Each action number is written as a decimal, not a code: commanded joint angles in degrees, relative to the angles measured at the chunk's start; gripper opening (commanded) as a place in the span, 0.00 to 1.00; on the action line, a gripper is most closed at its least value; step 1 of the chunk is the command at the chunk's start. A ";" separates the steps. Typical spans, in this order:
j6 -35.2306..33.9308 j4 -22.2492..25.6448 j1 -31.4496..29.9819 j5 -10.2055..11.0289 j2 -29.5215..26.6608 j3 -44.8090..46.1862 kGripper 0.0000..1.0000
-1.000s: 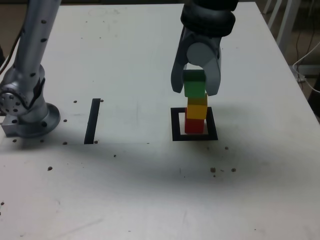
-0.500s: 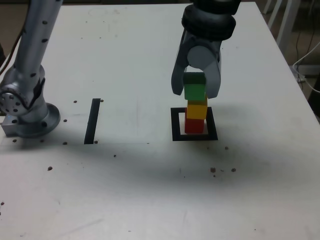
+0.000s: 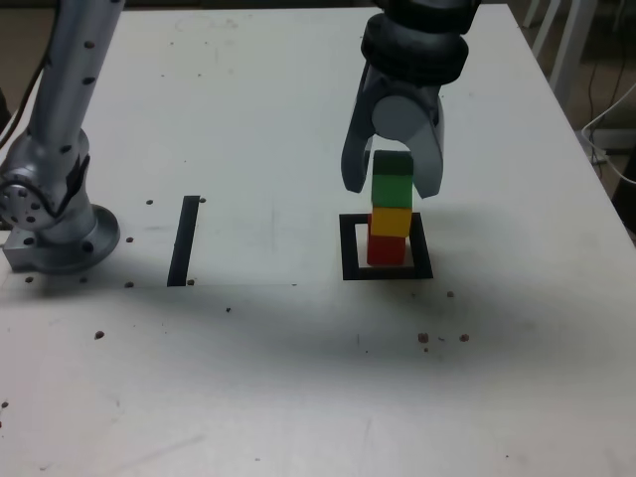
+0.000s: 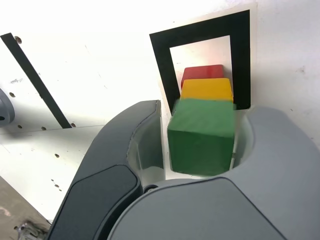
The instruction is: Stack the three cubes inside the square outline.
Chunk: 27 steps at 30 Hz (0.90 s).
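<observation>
Red cube (image 3: 387, 249) sits inside the square outline (image 3: 387, 273), yellow cube (image 3: 391, 221) on it, green cube (image 3: 392, 186) on top. Gripper (image 3: 393, 184) straddles green, jaws slightly spread, small gaps showing either side.

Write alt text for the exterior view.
A stack of three cubes, red cube at the bottom, yellow cube in the middle, green cube on top, stands inside a black square outline on a white table. The robot's hand hangs over it, fingers either side of the green cube.
</observation>
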 commanded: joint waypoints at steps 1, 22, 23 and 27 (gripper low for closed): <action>0.09 0.62 -0.11 -0.16 0.27 0.14 0.85; -2.87 0.68 -0.04 3.01 -9.31 5.63 0.93; -3.06 0.67 0.03 3.09 -10.55 6.85 0.94; -3.95 0.58 0.59 3.05 -15.83 12.70 0.97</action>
